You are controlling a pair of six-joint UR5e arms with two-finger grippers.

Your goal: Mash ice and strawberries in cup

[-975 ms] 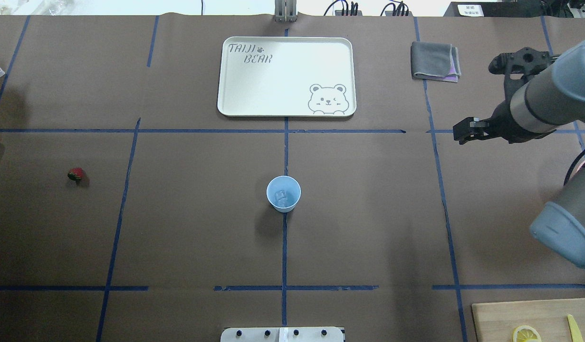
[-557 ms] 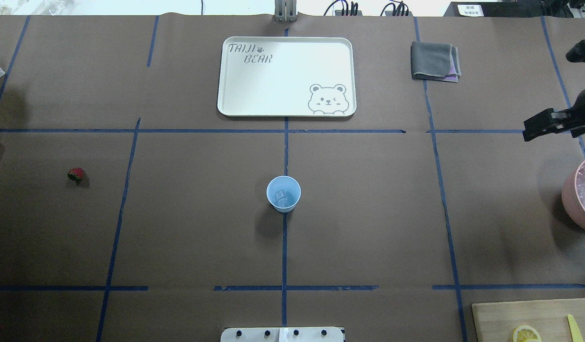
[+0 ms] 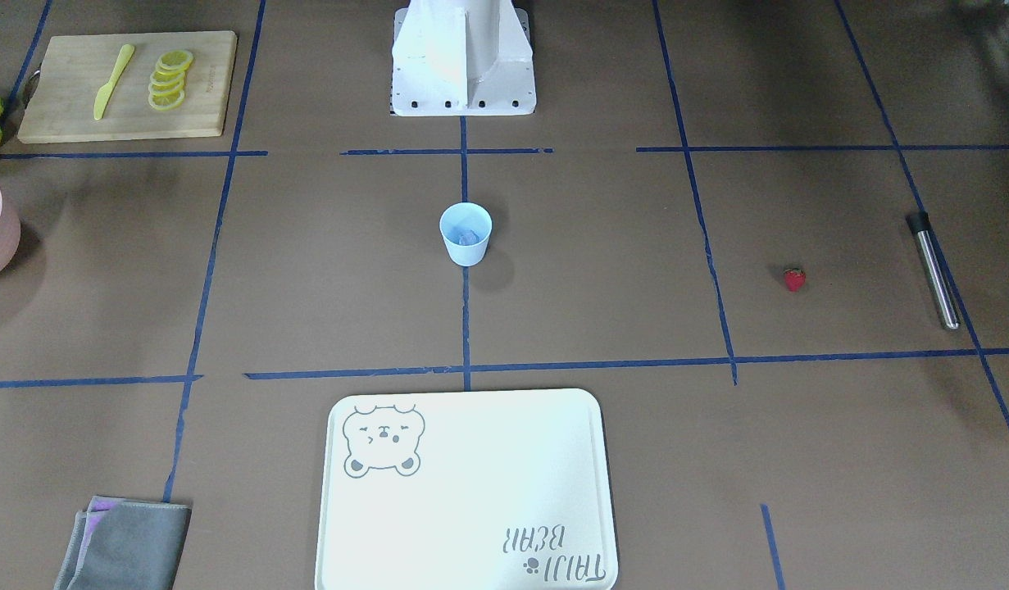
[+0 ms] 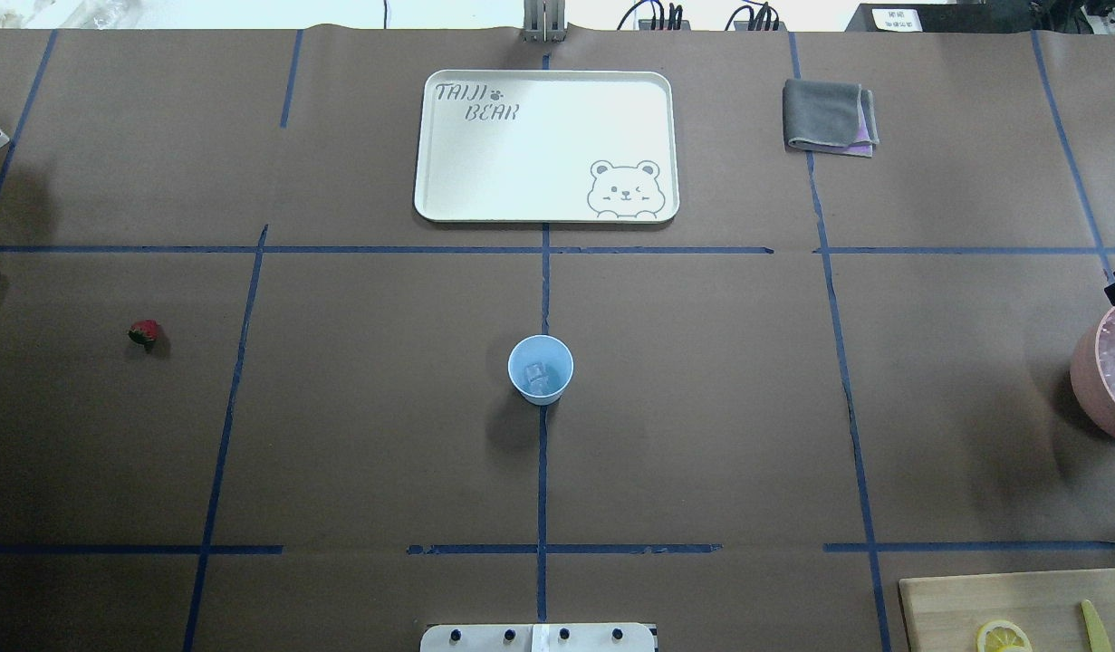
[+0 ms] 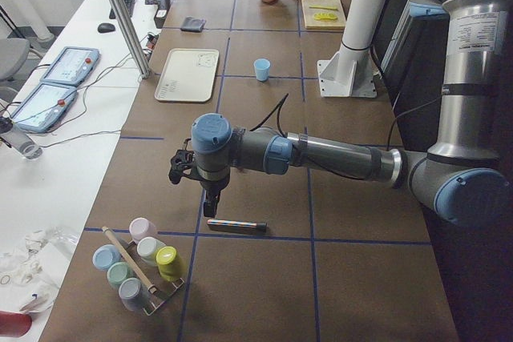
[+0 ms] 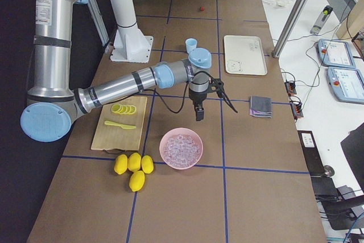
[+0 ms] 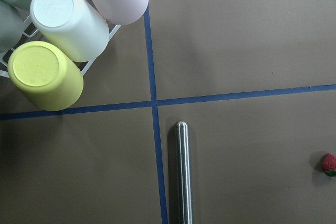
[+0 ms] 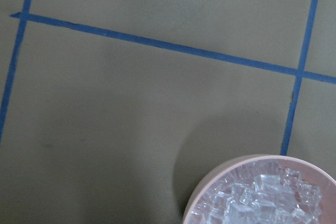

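The pale blue cup (image 4: 540, 369) stands upright at the table's centre with a lump of ice (image 4: 539, 372) in its bottom. More ice (image 8: 262, 198) fills a pink bowl (image 4: 1105, 371) at the right edge. The strawberry (image 4: 144, 331) lies alone far left, also showing in the left wrist view (image 7: 328, 163). My right gripper (image 6: 199, 113) hangs over the table just beyond the bowl; I cannot tell if it is open. My left gripper (image 5: 210, 204) hovers over a metal rod (image 5: 236, 225); its state cannot be told either.
A white bear tray (image 4: 546, 76) sits at the back centre, a folded grey cloth (image 4: 829, 116) to its right. A cutting board (image 3: 61, 115) carries lemon slices (image 3: 168, 80) and a yellow knife. Whole lemons (image 6: 132, 166) lie by the bowl. A rack of coloured cups (image 5: 140, 266) stands at the left end.
My right arm has drawn back to the right, almost out of the overhead view, uncovering the pink bowl of ice. Cup and strawberry have not moved.
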